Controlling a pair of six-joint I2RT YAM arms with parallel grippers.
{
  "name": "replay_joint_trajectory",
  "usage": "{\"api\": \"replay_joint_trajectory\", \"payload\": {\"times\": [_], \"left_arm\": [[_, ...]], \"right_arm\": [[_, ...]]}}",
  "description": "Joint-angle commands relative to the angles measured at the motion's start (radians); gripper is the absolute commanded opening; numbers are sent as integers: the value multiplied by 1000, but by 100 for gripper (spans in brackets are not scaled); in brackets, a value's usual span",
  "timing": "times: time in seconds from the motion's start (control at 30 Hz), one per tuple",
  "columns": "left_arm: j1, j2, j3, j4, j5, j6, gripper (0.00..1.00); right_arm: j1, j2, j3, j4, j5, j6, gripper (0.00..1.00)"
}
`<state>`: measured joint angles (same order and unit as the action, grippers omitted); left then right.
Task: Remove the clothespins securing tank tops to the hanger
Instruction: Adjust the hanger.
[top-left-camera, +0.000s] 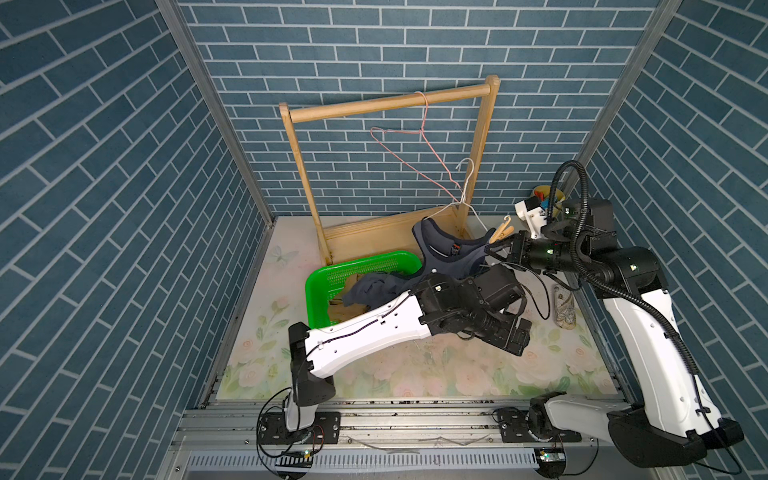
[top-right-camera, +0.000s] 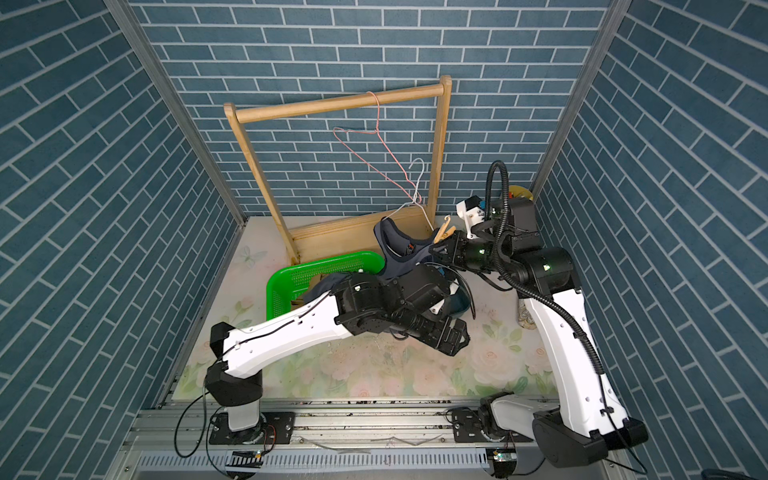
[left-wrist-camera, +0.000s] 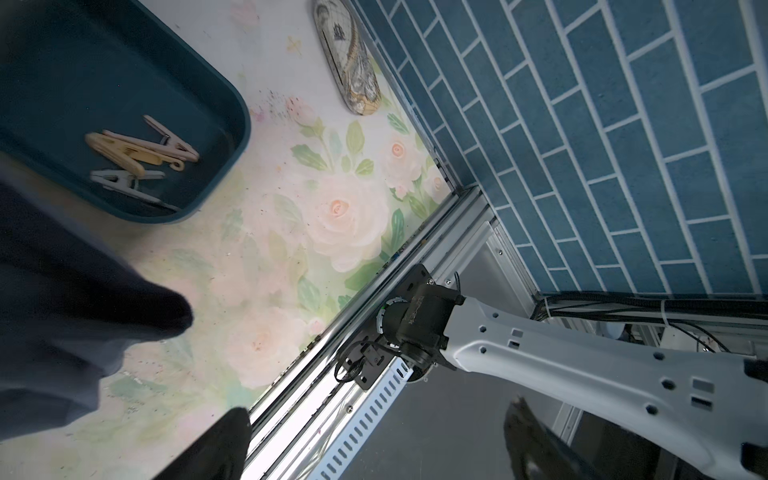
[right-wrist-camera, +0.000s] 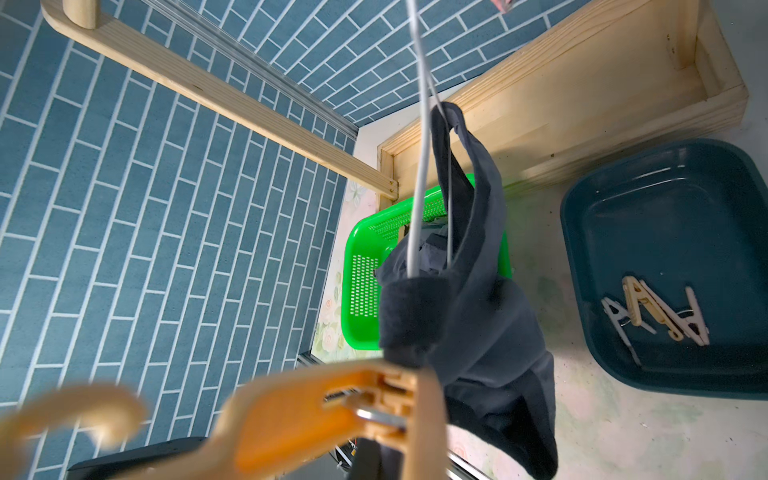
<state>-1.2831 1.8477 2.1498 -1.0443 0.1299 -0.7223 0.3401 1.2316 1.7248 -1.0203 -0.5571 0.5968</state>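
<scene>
My right gripper (top-left-camera: 497, 246) clamps the clothespin (right-wrist-camera: 299, 411) pinning the dark tank top (right-wrist-camera: 478, 299) to the white hanger (right-wrist-camera: 419, 166), left gripper (top-left-camera: 521, 340) jaws apart; I should pinch it fully open, then draw straight off.

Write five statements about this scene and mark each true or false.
1. A pink hanger hangs on the rod of the wooden rack. True.
2. The teal tray is empty. False: clothespins lie in it.
3. The right gripper is shut on a clothespin. True.
4. The basket is red. False: it is green.
5. The left gripper holds a clothespin. False: it is open and empty.
</scene>
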Motion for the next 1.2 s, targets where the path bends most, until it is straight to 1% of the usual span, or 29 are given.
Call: {"api": "replay_joint_trajectory", "payload": {"times": [0.0,0.07,0.17,0.23,0.3,0.37,0.47,0.53,0.57,0.6,0.67,0.77,0.83,0.9,1.03,1.07,1.17], "left_arm": [[0,-150,-8,-100,-89,28,97],[4,-198,-9,-122,-109,23,98],[15,-249,-31,-140,-101,2,98],[21,-285,-57,-156,-133,-31,98],[49,-343,-117,-147,-177,-93,98],[101,-419,-201,-111,-224,-166,98],[197,-499,-232,-177,-334,-302,98],[262,-549,-246,-196,-398,-360,98],[312,-579,-259,-195,-406,-371,98],[362,-601,-277,-192,-391,-408,98],[496,-650,-323,-173,-335,-435,97],[675,-681,-373,-146,-184,-442,97],[764,-662,-364,-191,-93,-448,97],[801,-631,-337,-232,-53,-446,97],[865,-568,-308,-225,43,-433,97],[886,-553,-304,-209,81,-430,97],[940,-512,-283,-180,143,-431,96]], "right_arm": [[-5,-4,24,9,-40,-39,0],[-8,-4,16,12,-51,-42,0],[-7,-7,2,25,-64,-39,0],[-7,-7,-2,39,-81,-36,0],[-7,-9,-4,60,-113,-30,0],[-6,-16,-8,74,-142,-23,0],[-6,-33,-17,77,-174,-27,0],[-4,-54,-34,84,-187,-24,0],[-3,-67,-48,95,-194,-18,0],[-2,-82,-62,113,-201,-9,0],[5,-112,-88,150,-214,10,0],[32,-140,-100,176,-212,20,0],[61,-148,-101,183,-198,20,0],[107,-154,-105,199,-170,21,0],[213,-139,-98,224,-111,7,0],[227,-134,-92,223,-103,0,0],[247,-114,-69,225,-101,-16,0]]}}
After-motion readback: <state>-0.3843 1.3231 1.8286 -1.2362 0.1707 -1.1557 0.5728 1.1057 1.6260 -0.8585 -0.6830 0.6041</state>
